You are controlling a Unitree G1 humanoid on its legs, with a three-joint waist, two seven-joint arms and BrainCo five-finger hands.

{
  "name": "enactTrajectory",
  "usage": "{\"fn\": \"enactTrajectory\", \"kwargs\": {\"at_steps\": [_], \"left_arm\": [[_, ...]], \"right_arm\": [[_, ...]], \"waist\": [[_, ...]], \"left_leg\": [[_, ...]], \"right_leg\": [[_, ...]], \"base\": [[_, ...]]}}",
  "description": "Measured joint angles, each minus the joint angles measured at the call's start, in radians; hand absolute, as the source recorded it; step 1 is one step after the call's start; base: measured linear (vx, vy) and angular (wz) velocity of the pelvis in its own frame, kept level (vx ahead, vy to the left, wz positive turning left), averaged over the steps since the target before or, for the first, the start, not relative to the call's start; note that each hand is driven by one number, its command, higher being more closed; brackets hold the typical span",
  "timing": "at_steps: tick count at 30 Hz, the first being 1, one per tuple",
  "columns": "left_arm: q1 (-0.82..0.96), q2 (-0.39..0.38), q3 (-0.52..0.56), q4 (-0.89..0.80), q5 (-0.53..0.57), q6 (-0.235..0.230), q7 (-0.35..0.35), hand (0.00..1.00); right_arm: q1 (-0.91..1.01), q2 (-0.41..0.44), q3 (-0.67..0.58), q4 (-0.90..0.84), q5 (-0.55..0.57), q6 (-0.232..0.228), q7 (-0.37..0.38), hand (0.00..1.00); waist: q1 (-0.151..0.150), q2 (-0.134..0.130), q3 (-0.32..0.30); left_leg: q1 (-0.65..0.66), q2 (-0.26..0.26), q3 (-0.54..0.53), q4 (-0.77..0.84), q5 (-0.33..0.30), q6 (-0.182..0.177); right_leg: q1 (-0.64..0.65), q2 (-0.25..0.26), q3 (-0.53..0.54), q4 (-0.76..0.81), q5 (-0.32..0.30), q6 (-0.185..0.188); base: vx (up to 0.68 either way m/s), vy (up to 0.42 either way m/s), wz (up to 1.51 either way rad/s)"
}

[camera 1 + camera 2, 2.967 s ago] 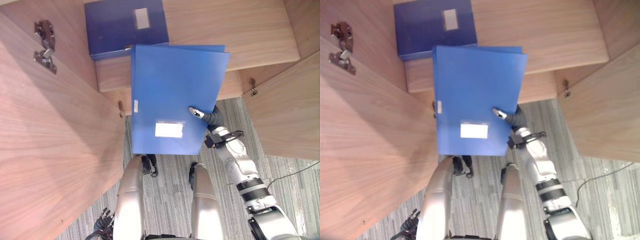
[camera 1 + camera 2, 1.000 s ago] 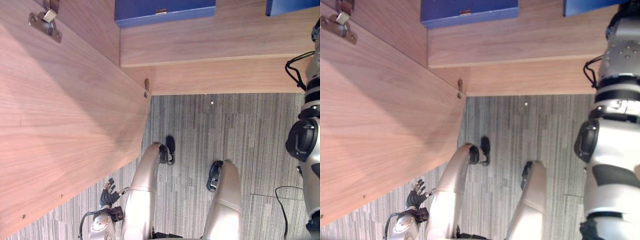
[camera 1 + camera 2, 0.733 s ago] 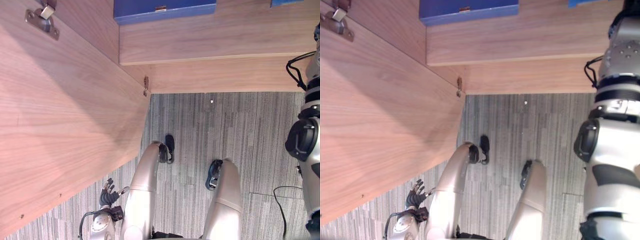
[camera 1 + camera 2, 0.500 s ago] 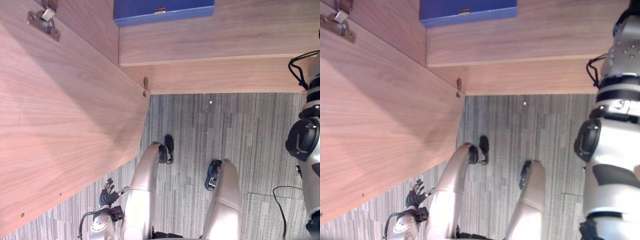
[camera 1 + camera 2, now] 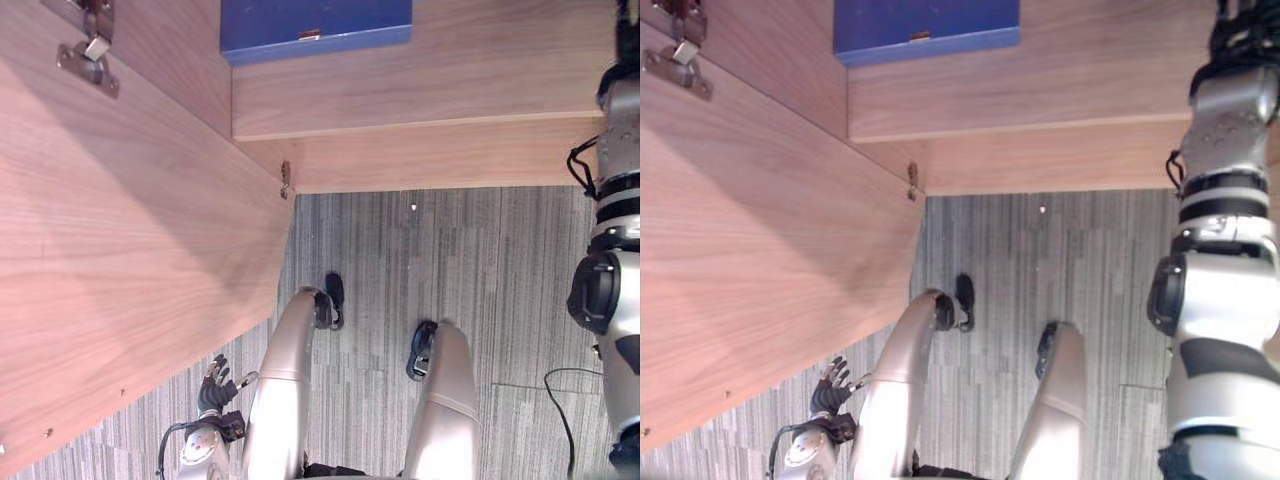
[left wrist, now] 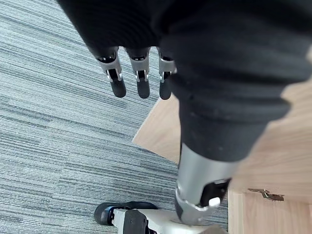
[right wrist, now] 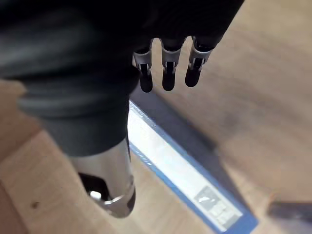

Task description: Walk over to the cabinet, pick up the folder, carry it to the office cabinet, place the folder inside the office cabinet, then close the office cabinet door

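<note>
The blue folder with a white label lies on the wooden shelf of the office cabinet, seen in the right wrist view just past my right hand. That hand hovers over it with straight fingers and holds nothing. In the right eye view the right arm reaches up into the cabinet, its dark wrist cover at the upper right. My left hand hangs low by my side over the carpet, fingers straight and empty.
A darker blue folder lies at the back left of the same shelf. The cabinet's left door stands wide open on my left, with a metal hinge near its top. Grey striped carpet lies below the cabinet.
Three seconds ago my right hand carried the blue folder before the cabinet. Within the last second its fingers straightened and let go, and the arm has drawn back a little from the shelf.
</note>
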Motion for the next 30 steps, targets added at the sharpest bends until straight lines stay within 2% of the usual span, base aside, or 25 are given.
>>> {"fn": "enactTrajectory", "kwargs": {"at_steps": [1,4,8,15,20,26,30], "left_arm": [[0.000,0.000,-0.001,0.000,0.000,0.000,-0.010,0.00],[0.002,0.003,-0.001,-0.001,0.000,-0.001,-0.040,0.00],[0.012,0.008,0.001,-0.002,0.001,0.000,-0.067,0.00],[0.065,0.036,0.005,-0.030,0.001,0.001,-0.121,0.00],[0.084,0.036,0.006,-0.041,0.001,0.002,-0.142,0.00],[0.125,0.036,0.010,-0.044,0.001,0.003,-0.145,0.00],[0.151,0.036,0.013,-0.066,0.000,0.005,-0.147,0.00]], "right_arm": [[0.019,-0.004,0.023,0.026,-0.063,0.040,0.021,0.00],[0.040,-0.007,0.057,0.082,-0.220,0.113,0.081,0.00],[0.046,-0.008,0.058,0.108,-0.370,0.153,0.140,0.00],[0.082,-0.007,0.059,0.139,-0.527,0.163,0.216,0.00],[0.099,-0.005,0.090,0.149,-0.601,0.163,0.225,0.00],[0.142,0.011,0.229,0.188,-0.764,0.161,0.229,0.00],[0.180,0.041,0.294,0.197,-0.819,0.159,0.232,0.00]], "waist": [[0.000,0.000,0.000],[-0.001,-0.006,-0.001],[-0.011,-0.011,-0.001],[-0.011,-0.054,-0.025],[-0.013,-0.068,-0.057],[-0.014,-0.076,-0.106],[-0.015,-0.079,-0.125]], "left_leg": [[0.025,0.000,0.000,-0.019,0.003,-0.002],[0.084,0.001,0.010,-0.088,0.023,-0.001],[0.157,0.001,0.022,-0.190,0.062,-0.002],[0.306,-0.004,0.044,-0.375,0.129,-0.014],[0.378,-0.016,0.046,-0.519,0.197,-0.024],[0.468,-0.034,0.044,-0.698,0.284,-0.043],[0.503,-0.035,0.043,-0.761,0.312,-0.051]], "right_leg": [[0.025,0.001,-0.005,-0.023,0.007,0.001],[0.079,0.005,-0.013,-0.093,0.037,-0.014],[0.147,0.007,-0.037,-0.194,0.083,-0.023],[0.277,0.010,-0.073,-0.362,0.153,-0.037],[0.336,0.017,-0.099,-0.473,0.204,-0.047],[0.398,0.025,-0.128,-0.583,0.248,-0.058],[0.428,0.033,-0.146,-0.626,0.266,-0.061]], "base": [[0.02,0.010,-0.04],[0.02,0.009,-0.07],[0.02,0.005,-0.04],[0.02,-0.006,-0.05],[0.00,-0.008,0.01],[0.06,-0.041,0.06],[0.10,-0.023,0.02]]}}
